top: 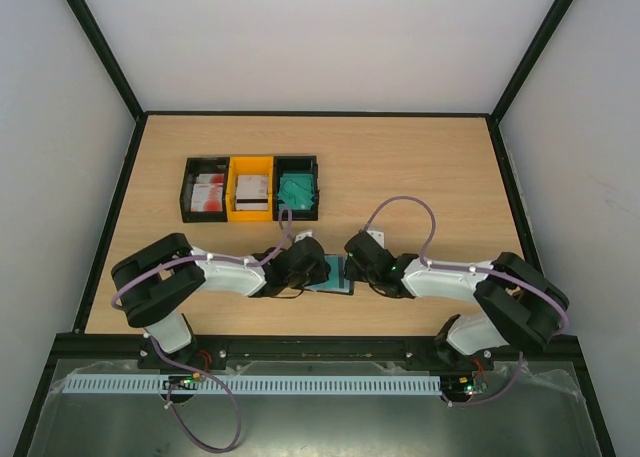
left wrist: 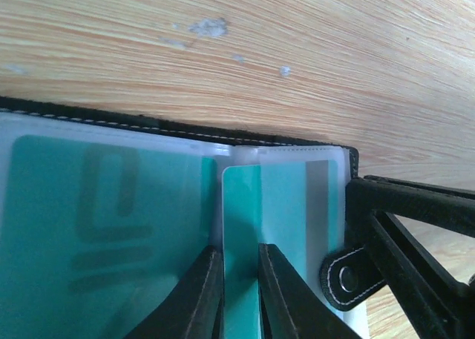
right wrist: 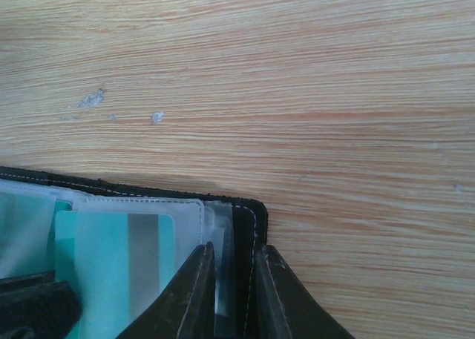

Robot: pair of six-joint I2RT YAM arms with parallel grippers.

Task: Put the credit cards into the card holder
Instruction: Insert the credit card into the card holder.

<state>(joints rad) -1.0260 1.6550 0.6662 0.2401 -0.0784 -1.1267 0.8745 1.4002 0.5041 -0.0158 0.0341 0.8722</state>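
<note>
Near the arm bases, the card holder (top: pixel 332 275) lies open on the table (top: pixel 430 167), between both grippers. The left gripper (left wrist: pixel 239 280) is partly open over a teal card (left wrist: pixel 241 205) that sits partly under a clear sleeve. The right gripper (right wrist: pixel 234 280) is partly open over the black stitched edge of the holder on its right side. Further back, a row of bins (top: pixel 250 161) holds the other credit cards (top: pixel 297 189): red-and-white, white, and teal.
</note>
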